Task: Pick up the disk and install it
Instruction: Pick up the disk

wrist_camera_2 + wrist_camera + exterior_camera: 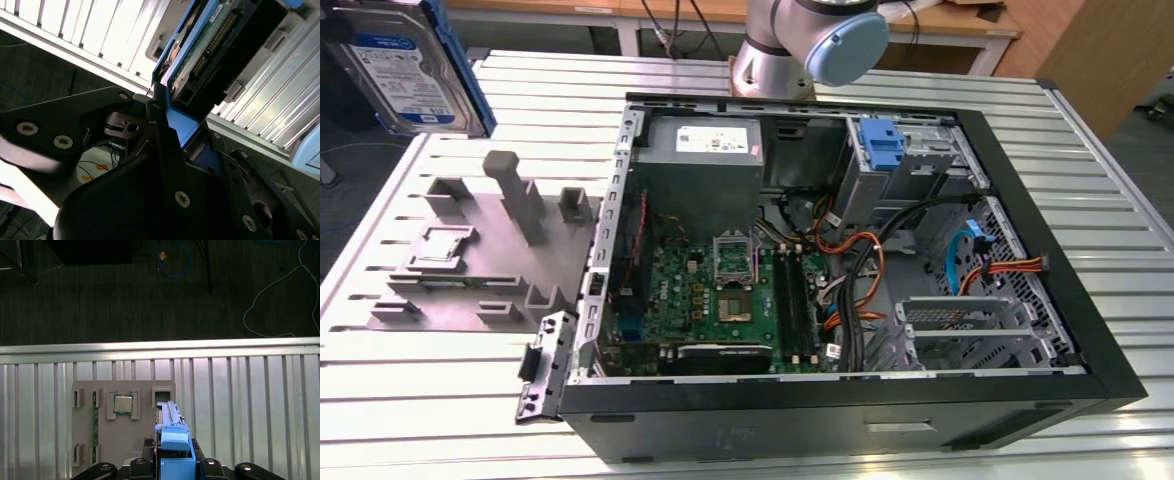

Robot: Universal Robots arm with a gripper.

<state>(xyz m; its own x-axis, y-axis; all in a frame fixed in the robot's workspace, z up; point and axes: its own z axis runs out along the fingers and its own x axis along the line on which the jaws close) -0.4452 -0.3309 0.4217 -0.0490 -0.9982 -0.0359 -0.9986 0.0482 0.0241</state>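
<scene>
Disk (400, 62): clamped by its blue rail in my claw (181, 131), long axis running straight out from it; computer case (854, 412) lies toward the exterior view's right.

Bright overhead light; glare on table (210, 347) edge; floor (100, 290) dim.

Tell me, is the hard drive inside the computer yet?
Out. The disk hangs clamped in the gripper, well apart from the open computer case.
</scene>
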